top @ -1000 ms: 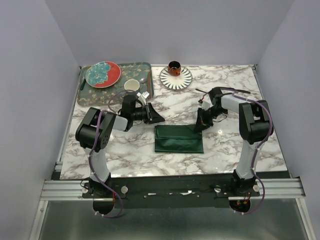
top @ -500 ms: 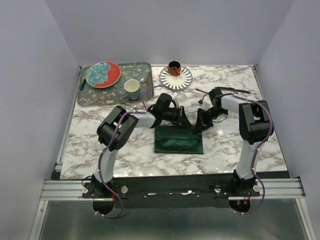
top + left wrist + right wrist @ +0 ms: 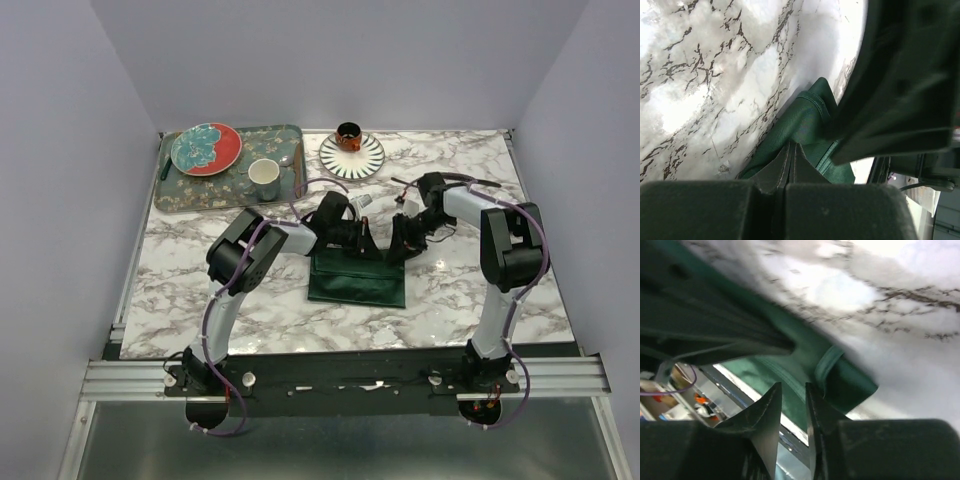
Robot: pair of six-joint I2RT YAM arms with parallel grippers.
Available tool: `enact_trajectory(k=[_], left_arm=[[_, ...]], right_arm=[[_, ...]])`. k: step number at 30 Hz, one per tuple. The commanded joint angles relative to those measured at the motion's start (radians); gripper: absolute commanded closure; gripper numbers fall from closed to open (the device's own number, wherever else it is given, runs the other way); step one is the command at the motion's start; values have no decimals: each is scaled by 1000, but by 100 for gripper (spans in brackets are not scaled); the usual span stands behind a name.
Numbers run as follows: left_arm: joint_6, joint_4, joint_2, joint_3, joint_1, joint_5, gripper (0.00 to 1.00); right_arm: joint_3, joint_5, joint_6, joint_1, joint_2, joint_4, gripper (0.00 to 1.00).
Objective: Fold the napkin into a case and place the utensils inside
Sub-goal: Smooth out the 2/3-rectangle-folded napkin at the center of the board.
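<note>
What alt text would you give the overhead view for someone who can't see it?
A left robot arm and a right robot arm lean over a white marbled table, their jaws down at the far edge of a folded dark green shiny cloth napkin. Behind sit a floral tray holding a red-rimmed plate and white cup, and a striped plate.

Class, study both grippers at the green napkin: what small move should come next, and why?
Probably close the right gripper on the far edge of the napkin. Its jaws stand slightly apart at that edge, while the left gripper looks shut on it, so both could then fold together.
</note>
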Motion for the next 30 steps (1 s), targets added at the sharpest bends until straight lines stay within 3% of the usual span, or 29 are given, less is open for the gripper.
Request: enact_trajectory(k=[1, 9, 16, 22, 26, 30], left_arm=[[47, -131, 62, -15, -1, -90, 100], [58, -156, 59, -3, -1, -102, 100], [50, -173, 69, -7, 10, -108, 100], [51, -188, 72, -14, 37, -114, 100], [93, -220, 59, -27, 59, -116, 100], [142, -254, 25, -61, 91, -108, 100]], right_arm=[[71, -39, -70, -2, -102, -65, 64], [15, -277, 34, -2, 24, 10, 68], [-84, -225, 48, -8, 91, 43, 70], [-8, -235, 48, -20, 208, 3, 69], [41, -329, -16, -20, 211, -3, 64], [52, -506, -58, -19, 133, 41, 47]])
